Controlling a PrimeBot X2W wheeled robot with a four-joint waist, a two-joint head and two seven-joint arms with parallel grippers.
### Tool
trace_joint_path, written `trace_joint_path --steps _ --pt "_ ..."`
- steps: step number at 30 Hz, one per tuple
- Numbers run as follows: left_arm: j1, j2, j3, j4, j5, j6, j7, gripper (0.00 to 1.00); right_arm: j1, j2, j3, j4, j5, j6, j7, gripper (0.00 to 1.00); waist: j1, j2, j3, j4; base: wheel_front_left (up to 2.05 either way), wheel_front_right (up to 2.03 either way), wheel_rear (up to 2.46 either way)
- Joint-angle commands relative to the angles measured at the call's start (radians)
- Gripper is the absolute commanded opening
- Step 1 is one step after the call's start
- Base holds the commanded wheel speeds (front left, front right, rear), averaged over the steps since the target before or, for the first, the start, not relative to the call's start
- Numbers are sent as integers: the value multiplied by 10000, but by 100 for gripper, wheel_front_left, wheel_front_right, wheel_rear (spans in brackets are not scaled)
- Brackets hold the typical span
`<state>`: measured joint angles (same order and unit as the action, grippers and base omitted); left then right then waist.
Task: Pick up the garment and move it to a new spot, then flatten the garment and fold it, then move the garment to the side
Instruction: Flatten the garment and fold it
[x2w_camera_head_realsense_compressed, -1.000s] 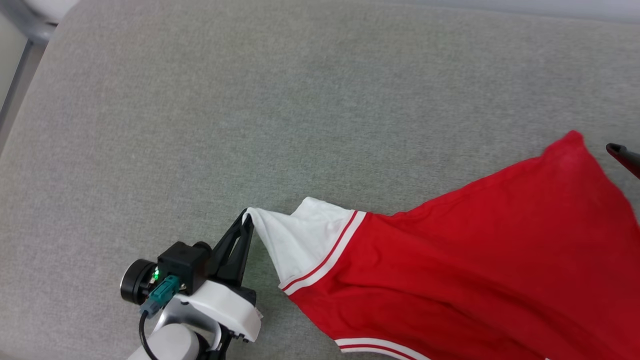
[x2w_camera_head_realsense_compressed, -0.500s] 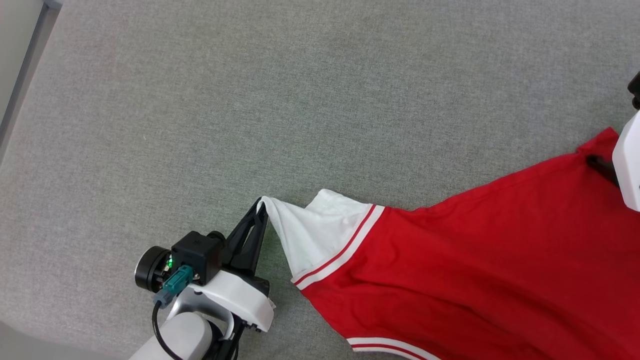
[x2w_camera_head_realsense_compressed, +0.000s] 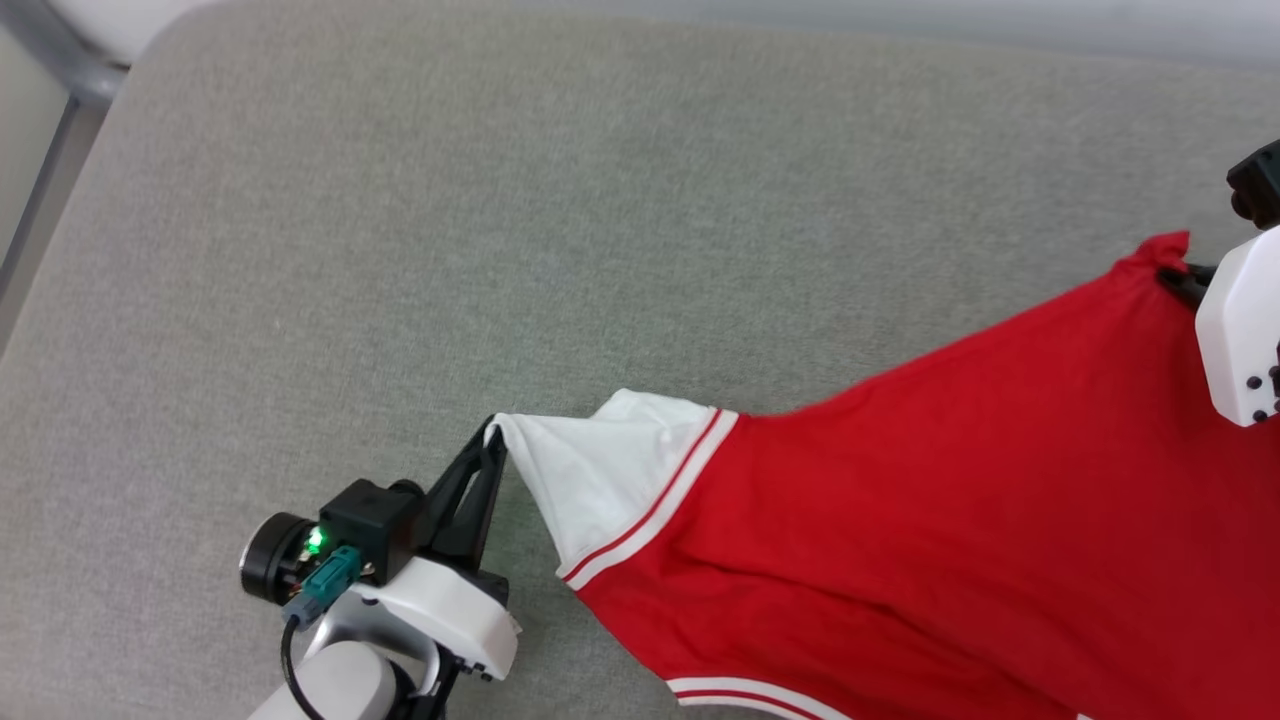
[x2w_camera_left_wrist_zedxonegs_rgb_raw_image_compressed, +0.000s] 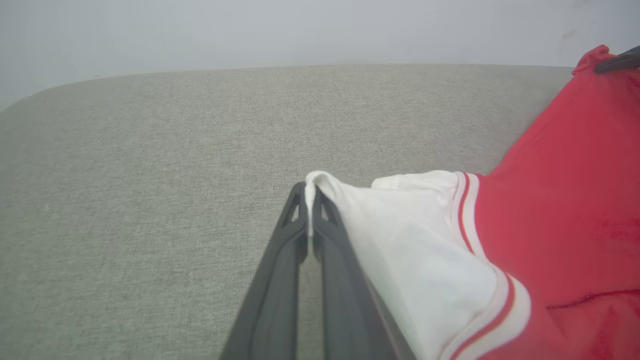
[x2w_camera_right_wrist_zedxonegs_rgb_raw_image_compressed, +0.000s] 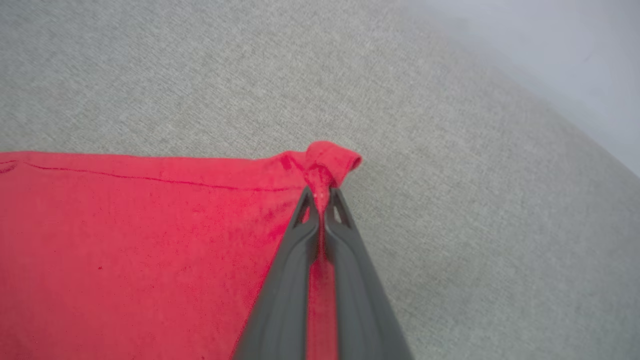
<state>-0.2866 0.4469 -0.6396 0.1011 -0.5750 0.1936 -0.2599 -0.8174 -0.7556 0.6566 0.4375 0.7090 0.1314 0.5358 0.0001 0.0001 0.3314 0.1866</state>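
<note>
Indoors, home or lab unclear: a grey fabric-covered cushion (x2w_camera_head_realsense_compressed: 500, 250) with rounded corners before a plain pale wall (x2w_camera_left_wrist_zedxonegs_rgb_raw_image_compressed: 300, 30)

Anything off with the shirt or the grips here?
Nothing damaged or spilled. The garment just lies askew: pulled into a slanted sheet between the left hand, shut on its white sleeve tip, and the right hand, shut on a bunched red corner. Not flat yet.

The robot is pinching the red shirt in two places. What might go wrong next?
The left end effector grips just the tip of the white sleeve, so it might slip out.
The right end effector pinches a small bunched corner of the shirt; pulling could leave it twisted.
</note>
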Motion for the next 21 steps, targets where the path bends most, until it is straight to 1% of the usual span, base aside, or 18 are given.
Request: trace_joint_path --steps 1,7,12,17,21 --pt "130 113 76 -71 27 58 -52 0 -62 -59 88 -53 76 -13 -278 0 -1 -1 -468 -282 0 0 0" --pt "0 543 249 -430 101 143 63 0 302 -334 182 -470 467 -14 -1655 0 -1 -1 -1274 -652 0 0 0" --pt "-586 899 522 -874 182 156 259 0 523 -439 -162 -892 569 -14 -2549 0 -1 -1 -1735 -1000 0 0 0" --pt "-1517 1186 795 -1241 264 -5 538 0 673 -340 -675 -1348 343 -14 -3129 0 -1 -1 -1981 -1360 0 0 0" --pt "-2657 1440 863 -1339 545 -295 895 0 605 -296 -1283 -1704 202 -14 -3321 0 -1 -1 -1941 -1559 0 0 0"
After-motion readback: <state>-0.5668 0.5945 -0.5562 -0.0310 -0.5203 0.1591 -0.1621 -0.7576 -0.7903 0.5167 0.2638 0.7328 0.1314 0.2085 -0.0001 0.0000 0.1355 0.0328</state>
